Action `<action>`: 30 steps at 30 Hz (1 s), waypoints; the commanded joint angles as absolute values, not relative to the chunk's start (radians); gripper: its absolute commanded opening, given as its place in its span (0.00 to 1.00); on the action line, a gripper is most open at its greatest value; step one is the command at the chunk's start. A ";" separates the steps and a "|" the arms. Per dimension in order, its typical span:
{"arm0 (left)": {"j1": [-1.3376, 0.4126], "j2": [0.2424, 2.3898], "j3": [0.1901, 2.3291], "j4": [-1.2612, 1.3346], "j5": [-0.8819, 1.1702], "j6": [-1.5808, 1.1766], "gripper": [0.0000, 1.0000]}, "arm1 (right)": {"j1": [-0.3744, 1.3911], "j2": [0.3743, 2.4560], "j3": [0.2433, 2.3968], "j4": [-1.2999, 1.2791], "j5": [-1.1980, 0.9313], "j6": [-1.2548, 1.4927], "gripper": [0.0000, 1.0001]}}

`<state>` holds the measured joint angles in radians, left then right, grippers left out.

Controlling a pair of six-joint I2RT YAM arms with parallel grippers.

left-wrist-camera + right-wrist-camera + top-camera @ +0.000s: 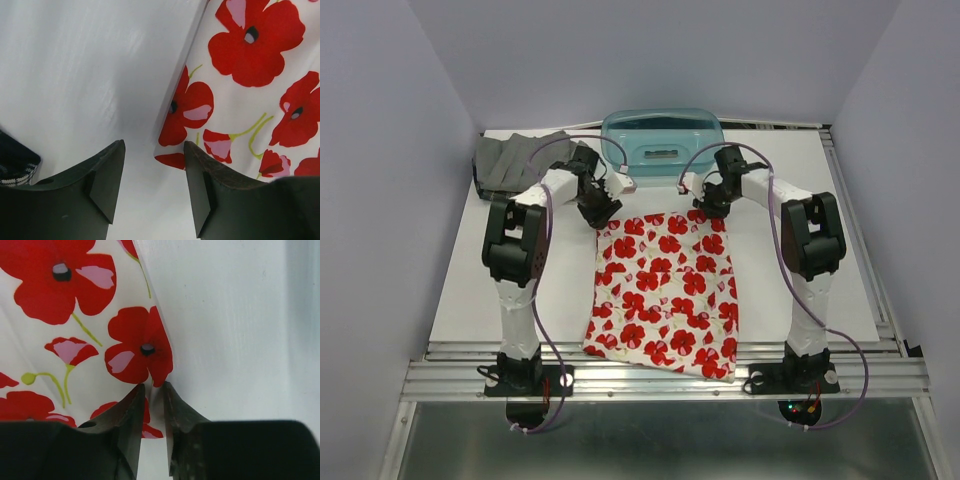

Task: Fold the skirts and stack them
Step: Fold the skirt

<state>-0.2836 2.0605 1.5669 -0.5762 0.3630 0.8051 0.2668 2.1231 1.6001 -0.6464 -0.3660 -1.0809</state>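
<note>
The white skirt with red flowers (pixel 665 295) lies spread flat in the middle of the table. My left gripper (pixel 603 212) is at its far left corner. In the left wrist view it (pixel 154 150) is open, and the skirt's corner (pixel 175 159) lies just inside the right finger. My right gripper (pixel 712 205) is at the far right corner. Its jaws (pixel 153 387) stand only a narrow gap apart, astride the skirt's edge (pixel 150 355). The grey pleated skirt (pixel 510 160) lies at the back left. A scrap of plaid cloth (pixel 15 167) shows beside my left fingers.
A teal plastic basket (pixel 662 140) stands at the back centre, just beyond both grippers. The white table top (pixel 800 260) ends at a metal rail along the near edge (pixel 660 375). Grey walls close in on the left, right and back.
</note>
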 commanded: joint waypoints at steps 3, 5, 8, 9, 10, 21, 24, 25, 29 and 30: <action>-0.279 2.089 1.545 -0.587 0.373 0.827 0.40 | 0.262 2.132 1.555 -0.638 -0.337 -1.111 0.08; -0.279 2.095 1.555 -0.595 0.379 0.834 0.33 | 0.262 2.132 1.562 -0.634 -0.327 -1.101 0.01; -0.278 2.100 1.583 -0.607 0.393 0.835 0.15 | 0.262 2.134 1.592 -0.588 -0.287 -1.069 0.01; -0.278 2.099 1.606 -0.598 0.391 0.819 0.02 | 0.262 2.137 1.606 -0.572 -0.281 -1.048 0.01; -0.275 2.092 1.621 -0.594 0.379 0.810 0.00 | 0.253 2.138 1.652 -0.568 -0.270 -1.037 0.01; -0.249 2.017 1.890 -0.539 0.285 0.793 0.00 | 0.215 2.103 1.939 -0.574 -0.264 -0.971 0.01; -0.249 1.959 1.859 -0.531 0.288 0.819 0.00 | 0.215 2.040 1.933 -0.597 -0.305 -0.971 0.01; -0.249 1.921 1.841 -0.522 0.293 0.825 0.00 | 0.215 2.022 1.922 -0.629 -0.333 -0.973 0.01; -0.249 1.794 1.691 -0.500 0.314 0.873 0.00 | 0.215 1.901 1.831 -0.709 -0.397 -0.988 0.01; -0.249 1.766 1.621 -0.491 0.322 0.894 0.00 | 0.228 1.844 1.800 -0.742 -0.408 -0.995 0.01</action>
<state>-0.2596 1.9221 1.7424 -0.5034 0.3191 0.8249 0.2226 2.0216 1.8706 -0.6369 -0.3466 -0.9806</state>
